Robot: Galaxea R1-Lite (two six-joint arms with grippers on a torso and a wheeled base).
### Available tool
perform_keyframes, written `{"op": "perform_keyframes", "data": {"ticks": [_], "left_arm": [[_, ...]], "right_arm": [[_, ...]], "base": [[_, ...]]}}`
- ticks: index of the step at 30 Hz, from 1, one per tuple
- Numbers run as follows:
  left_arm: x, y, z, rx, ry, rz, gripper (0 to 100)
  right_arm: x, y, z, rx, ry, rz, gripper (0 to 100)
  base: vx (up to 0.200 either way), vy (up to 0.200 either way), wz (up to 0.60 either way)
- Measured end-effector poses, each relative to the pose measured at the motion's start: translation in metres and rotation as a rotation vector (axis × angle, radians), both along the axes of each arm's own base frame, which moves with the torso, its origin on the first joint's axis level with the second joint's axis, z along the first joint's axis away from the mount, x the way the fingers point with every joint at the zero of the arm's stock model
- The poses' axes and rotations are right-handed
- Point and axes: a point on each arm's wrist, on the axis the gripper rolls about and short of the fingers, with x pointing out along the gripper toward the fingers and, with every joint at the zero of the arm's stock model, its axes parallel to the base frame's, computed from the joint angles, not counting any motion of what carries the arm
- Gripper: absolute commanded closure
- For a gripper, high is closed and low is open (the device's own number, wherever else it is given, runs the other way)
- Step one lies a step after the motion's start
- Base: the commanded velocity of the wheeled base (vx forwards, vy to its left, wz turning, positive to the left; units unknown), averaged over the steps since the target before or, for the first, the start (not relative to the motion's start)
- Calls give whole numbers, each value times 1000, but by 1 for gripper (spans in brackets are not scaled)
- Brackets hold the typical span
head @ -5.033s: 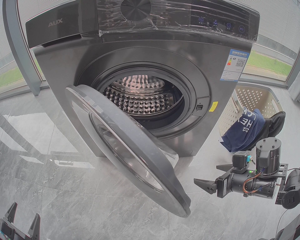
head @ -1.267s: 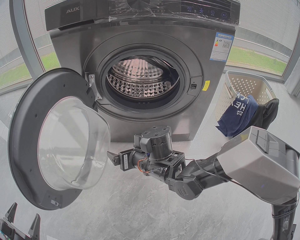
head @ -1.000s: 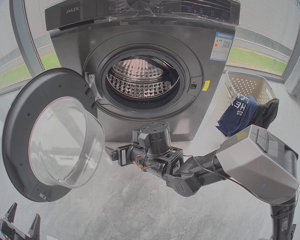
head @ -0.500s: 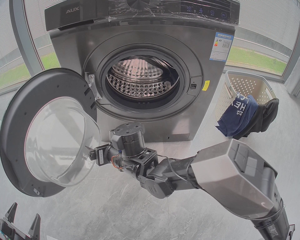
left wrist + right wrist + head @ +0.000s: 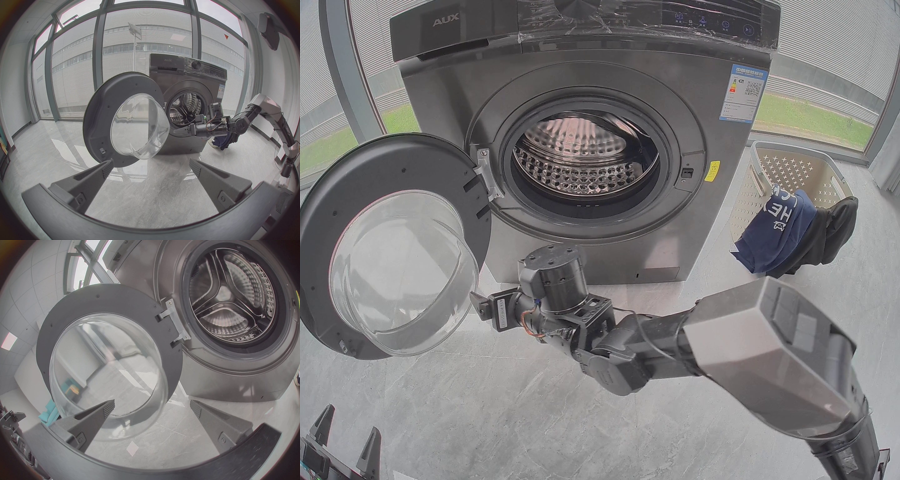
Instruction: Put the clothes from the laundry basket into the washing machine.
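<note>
The grey washing machine [image 5: 587, 69] stands with its round door [image 5: 387, 162] swung wide to the left and its steel drum [image 5: 581, 156] bare inside. To its right a beige laundry basket [image 5: 794, 169] holds a navy shirt [image 5: 775, 231] and a black garment [image 5: 831, 231], both draped over its rim. My right gripper [image 5: 478, 306] is open and holds nothing, low in front of the machine, close to the door's glass bowl [image 5: 103, 371]. My left gripper [image 5: 350, 425] is open and holds nothing, low at the near left.
Polished grey floor [image 5: 487, 412] spreads in front of the machine. Tall windows [image 5: 78, 62] run behind it. My right arm [image 5: 737, 350] stretches across the floor between the basket and the door.
The door has swung further open to the left. My right gripper moved left along with it, staying near the glass bowl. The left gripper stayed where it was.
</note>
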Motion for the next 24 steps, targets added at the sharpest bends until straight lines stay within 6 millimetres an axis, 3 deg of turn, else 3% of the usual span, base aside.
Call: {"op": "perform_keyframes", "data": {"ticks": [7, 12, 18, 24], "left_arm": [[0, 0, 0, 0, 0, 0, 0], [0, 0, 0, 1, 0, 0, 0], [0, 0, 0, 1, 0, 0, 0], [0, 0, 0, 1, 0, 0, 0]], "right_arm": [[-15, -59, 27, -67, 47, -49, 0], [-31, -118, 53, -90, 48, -105, 0], [-56, -207, 85, -82, 10, -221, 0], [-102, -287, 102, -58, -39, -343, 0]], "base": [[0, 0, 0], [0, 0, 0], [0, 0, 0], [0, 0, 0]]}}
